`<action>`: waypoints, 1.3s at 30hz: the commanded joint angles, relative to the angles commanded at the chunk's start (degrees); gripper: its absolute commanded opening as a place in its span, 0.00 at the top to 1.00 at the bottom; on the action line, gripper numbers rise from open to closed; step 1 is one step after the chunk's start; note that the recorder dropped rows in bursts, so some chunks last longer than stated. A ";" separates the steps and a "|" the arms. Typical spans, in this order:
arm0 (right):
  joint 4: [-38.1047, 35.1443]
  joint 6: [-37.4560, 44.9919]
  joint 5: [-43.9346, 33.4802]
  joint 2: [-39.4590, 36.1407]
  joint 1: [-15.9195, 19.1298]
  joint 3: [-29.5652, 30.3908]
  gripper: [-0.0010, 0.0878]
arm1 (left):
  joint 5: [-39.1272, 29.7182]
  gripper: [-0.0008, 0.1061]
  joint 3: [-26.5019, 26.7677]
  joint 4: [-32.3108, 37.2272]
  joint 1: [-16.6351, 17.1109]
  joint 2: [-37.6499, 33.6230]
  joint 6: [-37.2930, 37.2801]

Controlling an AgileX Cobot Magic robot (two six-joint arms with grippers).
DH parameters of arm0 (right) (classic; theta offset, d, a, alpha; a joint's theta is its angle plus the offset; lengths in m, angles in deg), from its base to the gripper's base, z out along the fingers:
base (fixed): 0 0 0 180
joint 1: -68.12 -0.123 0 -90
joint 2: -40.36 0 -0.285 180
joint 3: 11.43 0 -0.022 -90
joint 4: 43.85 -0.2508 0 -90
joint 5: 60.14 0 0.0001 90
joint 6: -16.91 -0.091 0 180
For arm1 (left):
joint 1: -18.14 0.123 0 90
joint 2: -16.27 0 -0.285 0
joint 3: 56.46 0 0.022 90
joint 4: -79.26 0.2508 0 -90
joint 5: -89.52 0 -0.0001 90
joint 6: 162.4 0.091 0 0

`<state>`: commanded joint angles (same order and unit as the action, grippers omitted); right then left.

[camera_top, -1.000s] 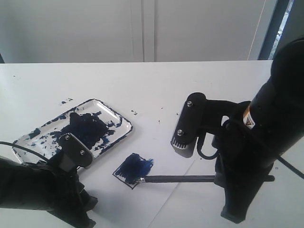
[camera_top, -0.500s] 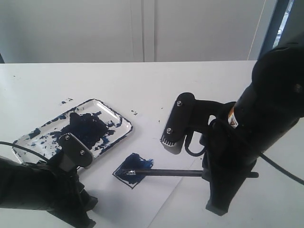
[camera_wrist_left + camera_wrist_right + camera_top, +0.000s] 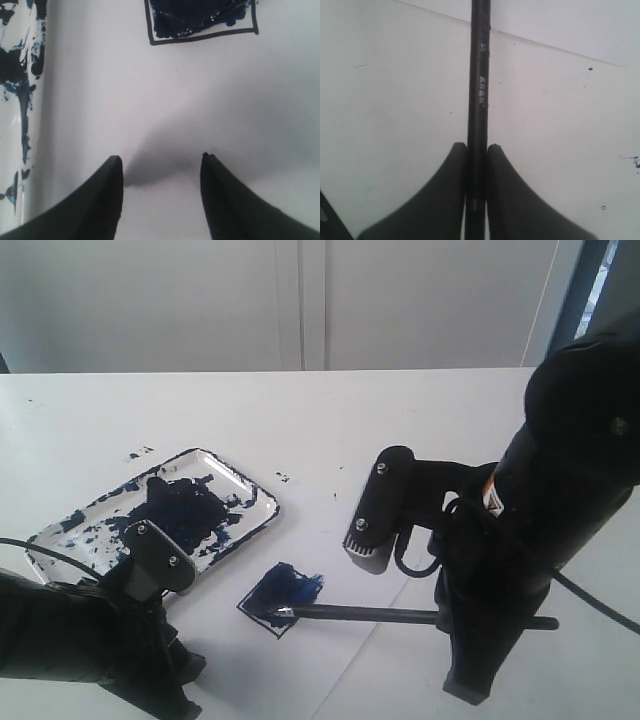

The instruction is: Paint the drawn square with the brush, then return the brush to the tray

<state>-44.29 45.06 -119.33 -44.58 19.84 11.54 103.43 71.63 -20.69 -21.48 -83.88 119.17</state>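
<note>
The drawn square [image 3: 280,598] lies on the paper in front of the tray, mostly filled with dark blue; the left wrist view shows its black outline [image 3: 202,37]. The brush [image 3: 370,615] lies nearly level, its tip touching the square's near corner. My right gripper [image 3: 477,146] is shut on the brush's black handle [image 3: 480,75]. The tray [image 3: 255,495], smeared with blue paint, sits at the left. My left gripper [image 3: 160,160] is open over bare paper, near the square, holding nothing.
The white paper sheet [image 3: 330,640] covers the table's front, its edge running under the brush. Small paint specks [image 3: 282,477] dot the table behind the tray. The left arm [image 3: 90,635] fills the lower left corner.
The brush swept left across the square, then drew back right and a little toward the front; its tip now rests at the square's near corner. The left arm stayed still.
</note>
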 joint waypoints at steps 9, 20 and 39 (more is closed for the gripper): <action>0.00 0.00 -5.28 1.73 0.00 0.00 0.99 | 0.00 0.49 0.00 0.00 0.00 0.00 0.00; 0.44 -0.23 -5.15 1.73 0.00 0.00 0.99 | 0.00 0.49 0.00 0.00 0.00 0.00 -0.09; 1.42 -1.37 -7.72 5.06 0.00 0.00 0.99 | 0.00 0.49 0.00 0.00 0.00 0.00 -0.09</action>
<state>-42.87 43.70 -127.05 -39.53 19.84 11.54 103.43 71.63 -20.69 -21.48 -83.88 119.08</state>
